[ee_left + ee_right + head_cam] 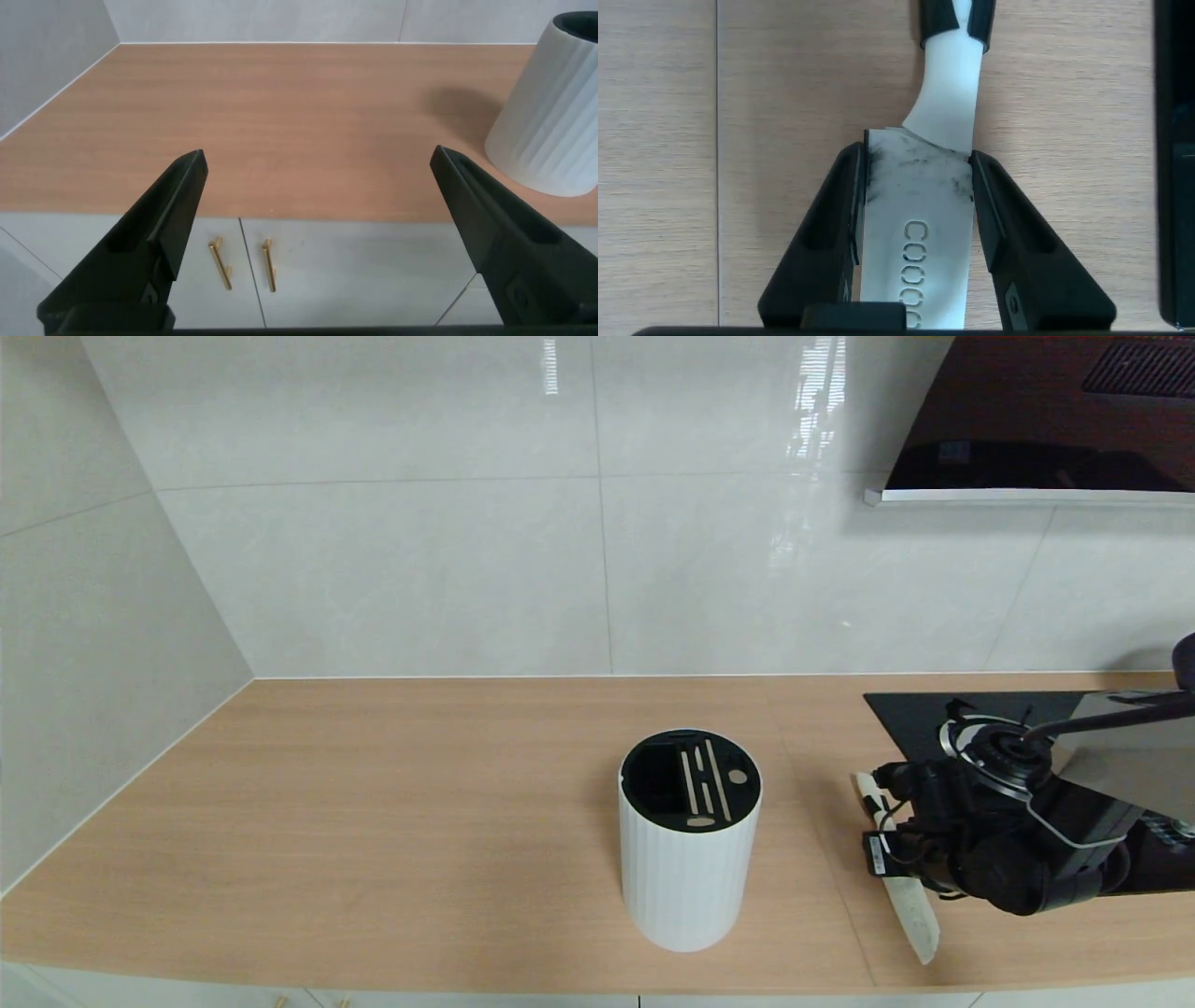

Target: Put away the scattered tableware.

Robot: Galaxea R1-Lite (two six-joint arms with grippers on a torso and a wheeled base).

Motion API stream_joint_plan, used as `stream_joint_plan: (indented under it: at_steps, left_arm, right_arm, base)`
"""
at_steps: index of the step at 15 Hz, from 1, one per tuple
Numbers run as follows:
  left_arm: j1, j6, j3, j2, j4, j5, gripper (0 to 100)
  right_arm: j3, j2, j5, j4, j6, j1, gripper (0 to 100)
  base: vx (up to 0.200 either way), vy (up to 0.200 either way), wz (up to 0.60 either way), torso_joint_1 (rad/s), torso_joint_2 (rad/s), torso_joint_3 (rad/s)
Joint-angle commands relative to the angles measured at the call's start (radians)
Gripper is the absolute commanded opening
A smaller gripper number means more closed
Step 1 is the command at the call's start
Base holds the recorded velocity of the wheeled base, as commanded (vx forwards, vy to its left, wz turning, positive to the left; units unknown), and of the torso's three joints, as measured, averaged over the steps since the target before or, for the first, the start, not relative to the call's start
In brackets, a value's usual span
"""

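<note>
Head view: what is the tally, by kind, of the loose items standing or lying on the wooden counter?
White knife: 1
White ribbed holder with a black slotted top: 1
Total: 2

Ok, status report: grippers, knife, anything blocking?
Right gripper jaws closed on knife blade, flat on counter. Left gripper jaws open, empty, at counter edge. Path to slotted holder looks clear.
</note>
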Motion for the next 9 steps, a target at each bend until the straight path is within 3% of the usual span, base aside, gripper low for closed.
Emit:
stream_joint_plan:
  at_steps: [1,9]
  left_arm:
    - [0.0,0.002,0.0,0.0,0.001,0.0,100]
    - [0.0,0.005,-0.025,0.0,-0.004,-0.007,100]
  right_arm:
    - [0.002,-0.041,0.001,-0.002,0.009,0.0,0]
    - [0.045,-0.281,0.001,-0.009,0.014,0.0,0]
  base:
    - [0.0,0.0,0.0,0.0,0.0,0.0]
    - [0.0,0.0,0.0,0.0,0.0,0.0]
